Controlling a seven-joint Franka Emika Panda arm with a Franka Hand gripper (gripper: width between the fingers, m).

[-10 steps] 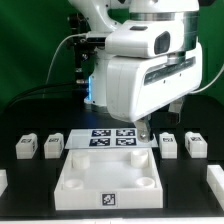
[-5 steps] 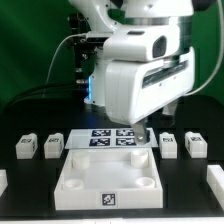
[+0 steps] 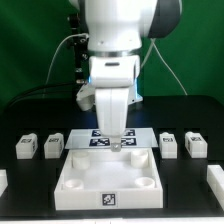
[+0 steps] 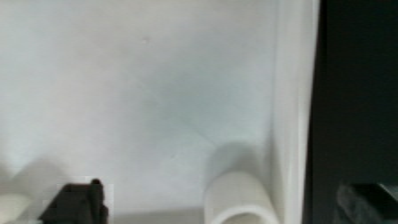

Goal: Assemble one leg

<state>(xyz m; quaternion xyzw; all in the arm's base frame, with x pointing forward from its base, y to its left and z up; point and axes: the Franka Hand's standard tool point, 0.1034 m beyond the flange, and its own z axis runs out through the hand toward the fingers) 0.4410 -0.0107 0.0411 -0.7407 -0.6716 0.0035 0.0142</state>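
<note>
Several small white legs stand on the black table in the exterior view, two on the left point(image 3: 26, 147) point(image 3: 53, 145) and two on the right point(image 3: 169, 144) point(image 3: 195, 144). The large white panel point(image 3: 85, 178) with round corner sockets lies at the front centre. My gripper point(image 3: 116, 146) points straight down over the panel's far edge, apart from every leg. In the wrist view the gripper point(image 4: 222, 202) is open and empty. Its dark fingertips point(image 4: 75, 203) stand wide apart, one over the panel's white surface point(image 4: 143, 90) and one over the black table.
The marker board point(image 3: 100, 133) lies behind the panel, partly hidden by my gripper. Part of a white piece shows at the exterior view's right edge point(image 3: 215, 178) and another at its left edge point(image 3: 2, 180). Cables hang behind the arm. Black table point(image 4: 365, 90) borders the panel.
The arm has swung from the exterior view's right to the centre. The hand has turned about its upright axis and come down over the panel's far edge. The parts have not moved.
</note>
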